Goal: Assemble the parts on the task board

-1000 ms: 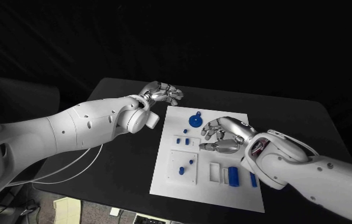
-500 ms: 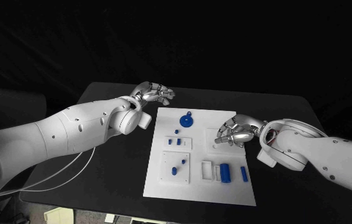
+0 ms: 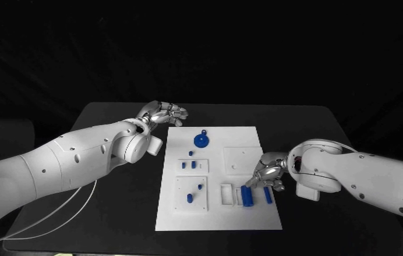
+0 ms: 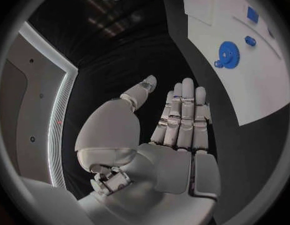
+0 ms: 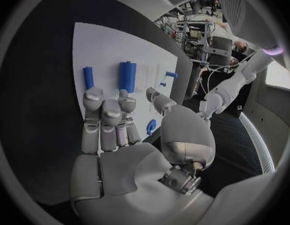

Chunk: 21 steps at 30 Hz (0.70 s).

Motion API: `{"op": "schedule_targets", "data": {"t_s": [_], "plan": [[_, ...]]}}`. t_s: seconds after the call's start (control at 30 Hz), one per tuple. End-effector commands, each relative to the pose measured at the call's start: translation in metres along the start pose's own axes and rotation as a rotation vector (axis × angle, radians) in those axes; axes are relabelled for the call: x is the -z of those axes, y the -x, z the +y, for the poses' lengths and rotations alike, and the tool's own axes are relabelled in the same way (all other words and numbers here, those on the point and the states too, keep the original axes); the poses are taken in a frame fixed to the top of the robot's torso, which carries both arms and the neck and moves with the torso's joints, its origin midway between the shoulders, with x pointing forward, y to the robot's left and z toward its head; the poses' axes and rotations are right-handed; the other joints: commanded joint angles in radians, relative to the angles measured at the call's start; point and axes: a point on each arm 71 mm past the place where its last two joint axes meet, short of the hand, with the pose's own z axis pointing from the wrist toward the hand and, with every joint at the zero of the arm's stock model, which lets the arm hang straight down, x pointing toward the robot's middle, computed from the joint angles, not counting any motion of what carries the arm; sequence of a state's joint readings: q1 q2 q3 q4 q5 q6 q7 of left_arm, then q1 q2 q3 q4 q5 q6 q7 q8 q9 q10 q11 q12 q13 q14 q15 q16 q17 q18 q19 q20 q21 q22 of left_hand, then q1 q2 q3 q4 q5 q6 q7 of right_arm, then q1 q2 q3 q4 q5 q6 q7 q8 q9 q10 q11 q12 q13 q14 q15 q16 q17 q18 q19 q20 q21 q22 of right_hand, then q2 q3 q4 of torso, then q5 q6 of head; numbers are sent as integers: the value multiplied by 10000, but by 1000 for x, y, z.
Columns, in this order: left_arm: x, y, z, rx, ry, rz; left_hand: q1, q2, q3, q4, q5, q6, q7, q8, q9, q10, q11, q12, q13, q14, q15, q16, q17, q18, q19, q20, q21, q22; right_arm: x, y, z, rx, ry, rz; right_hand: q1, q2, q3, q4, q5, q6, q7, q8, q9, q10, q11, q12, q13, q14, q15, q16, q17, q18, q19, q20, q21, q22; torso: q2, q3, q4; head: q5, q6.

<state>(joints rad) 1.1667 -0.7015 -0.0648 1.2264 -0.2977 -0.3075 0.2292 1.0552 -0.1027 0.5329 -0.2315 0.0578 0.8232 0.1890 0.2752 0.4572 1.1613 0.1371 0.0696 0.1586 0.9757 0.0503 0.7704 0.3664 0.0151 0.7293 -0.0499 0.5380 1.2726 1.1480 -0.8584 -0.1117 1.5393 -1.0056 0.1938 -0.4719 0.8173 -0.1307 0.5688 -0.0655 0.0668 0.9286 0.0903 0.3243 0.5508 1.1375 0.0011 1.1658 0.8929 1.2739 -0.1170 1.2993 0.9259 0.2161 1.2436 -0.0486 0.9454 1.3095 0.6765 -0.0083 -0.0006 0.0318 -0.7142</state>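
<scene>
The white task board (image 3: 220, 218) lies mid-table. A blue gear (image 3: 201, 139) sits near its far end, small blue pegs (image 3: 190, 164) stand in the middle, and another peg (image 3: 190, 197) stands nearer. Two blue cylinders, one thick (image 3: 247, 196) and one thin (image 3: 267, 194), lie at the near right. My right hand (image 3: 269, 176) hovers just beyond them, holding nothing. In the right wrist view its fingers (image 5: 102, 116) stretch toward the thick cylinder (image 5: 127, 76) and the thin one (image 5: 88, 77). My left hand (image 3: 163, 112) hangs off the board's far left corner, empty, fingers (image 4: 182, 112) straight, beside the gear (image 4: 228, 53).
The black table (image 3: 101, 209) surrounds the board with free room on both sides. A white square recess (image 3: 243, 157) and a slot block (image 3: 226, 193) sit on the board. My left forearm (image 3: 84, 157) crosses the table's left side.
The camera has shifted. My right hand has moved from beside the gear toward the near right of the board, by the two cylinders. My left hand stays at the far left corner.
</scene>
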Motion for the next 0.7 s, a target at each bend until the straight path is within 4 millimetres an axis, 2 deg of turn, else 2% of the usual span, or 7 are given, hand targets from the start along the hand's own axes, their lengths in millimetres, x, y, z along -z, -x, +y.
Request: {"op": "schedule_targets", "data": {"t_s": [0.03, 0.07, 0.1, 0.23, 0.3, 0.57, 0.7], "plan": [[-1, -5, 0, 248, -125, 159, -81, 34, -30, 47, -45, -73, -13, -18, 2, -70, -1, 8, -9, 73, 0, -70, 11, 11, 70, 9, -35, 10, -4, -7, -5, 1197, -828, 94, -212, -131, 438, 178, -156, 223, 126, 39, 119, -370, -124, 73, 203, 53, 1, -10, 55, 457, 13, -84, 72, 189, -211, 30, -49, -57, -33], [-1, -6, 0, 255, -114, 177, -83, 36, -31, 48, -44, -74, -13, -18, 2, -70, -1, 8, -10, 73, 0, -72, 12, 11, 70, 9, -35, 11, -5, -10, -6, 1180, -849, 103, -257, -234, 586, 269, -171, 236, 119, 45, 144, -373, -128, 70, 225, 52, -3, -19, 65, 457, 12, -87, 75, 182, -273, 34, -52, -43, -58], [-1, -7, 1, 263, -102, 205, -84, 37, -32, 48, -45, -75, -13, -18, 2, -71, 0, 8, -10, 73, 0, -73, 13, 11, 70, 9, -36, 12, -7, -12, -6, 1206, -872, 48, -337, -474, 1077, 523, -181, 231, 106, 44, 229, -353, -139, 72, 315, 76, -25, -31, 109, 457, 52, -103, 128, 178, -319, 35, -48, -42, -81], [0, -8, 2, 254, -52, 274, -102, 44, -45, 53, -46, -77, -12, -16, 2, -74, 1, 6, -11, 71, 2, -80, 20, 9, 68, 10, -40, 19, -11, -19, -3, 1297, -749, 92, -521, -522, 1078, 603, -180, 218, 114, 41, 290, -346, -118, 52, 363, 85, -6, -44, 136, 457, 48, -80, 168, 183, -468, 55, -35, -45, -125], [1, -9, 4, 240, -24, 307, -109, 54, -48, 57, -45, -77, -12, -15, 3, -73, 1, 7, -11, 71, 2, -84, 24, 9, 68, 11, -42, 23, -13, -21, -1, 1177, -667, -8, -586, -556, 1082, 638, -180, 213, 117, 36, 308, -339, -115, 41, 376, 88, -3, -53, 143, 457, 45, -75, 178, 182, -525, 65, -27, -44, -189], [4, -8, 9, 197, 117, 334, -127, 60, -60, 64, -45, -81, -11, -13, 2, -79, 3, 4, -13, 69, 4, -92, 33, 9, 66, 12, -47, 30, -17, -26, 1, 1057, -783, -64, -630, -846, 1052, 569, -179, 227, 110, 40, 387, -299, -122, 13, 431, 112, -7, -65, 179, 457, 55, -75, 236, 181, -608, 60, -7, -41, -317], [4, -8, 9, 213, 120, 338, -134, 55, -66, 64, -46, -83, -11, -13, 2, -81, 4, 3, -14, 68, 4, -96, 37, 9, 64, 12, -50, 34, -19, -25, 0, 1042, -953, -114, -708, -925, 994, 590, -179, 215, 113, 31, 415, -295, -119, -7, 450, 116, -5, -75, 192, 457, 49, -70, 248, 175, -581, 32, -14, -69, -328]]}}
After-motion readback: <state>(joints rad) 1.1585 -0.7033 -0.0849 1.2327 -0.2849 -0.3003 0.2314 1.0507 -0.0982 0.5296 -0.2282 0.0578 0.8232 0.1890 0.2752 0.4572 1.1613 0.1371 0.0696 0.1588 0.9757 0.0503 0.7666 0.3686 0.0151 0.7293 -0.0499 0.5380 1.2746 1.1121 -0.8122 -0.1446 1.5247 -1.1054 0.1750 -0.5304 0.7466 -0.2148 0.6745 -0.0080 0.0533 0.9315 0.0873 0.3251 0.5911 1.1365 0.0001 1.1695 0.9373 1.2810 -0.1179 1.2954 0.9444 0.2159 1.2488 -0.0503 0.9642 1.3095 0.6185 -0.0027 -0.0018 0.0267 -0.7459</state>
